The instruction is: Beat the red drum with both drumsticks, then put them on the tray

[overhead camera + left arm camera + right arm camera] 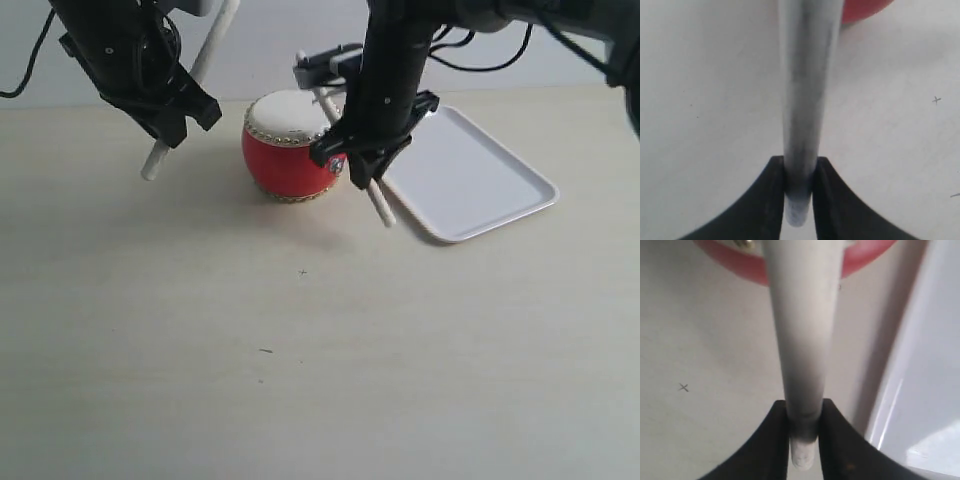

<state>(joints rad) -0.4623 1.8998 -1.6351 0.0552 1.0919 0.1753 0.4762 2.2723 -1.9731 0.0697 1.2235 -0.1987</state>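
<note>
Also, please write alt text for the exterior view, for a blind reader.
Two black grippers each hold a pale stick: left gripper and left stick left of a red drum, right gripper and right stick on its right. A white tray lies on the table further right.

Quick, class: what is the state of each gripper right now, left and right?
Left gripper: fingers closed on a slim pale wooden drumstick.
Right gripper: fingers closed on the second pale wooden drumstick.

Glossy red drum (288,160); smooth white plastic tray (480,185); matt table (300,340).
</note>
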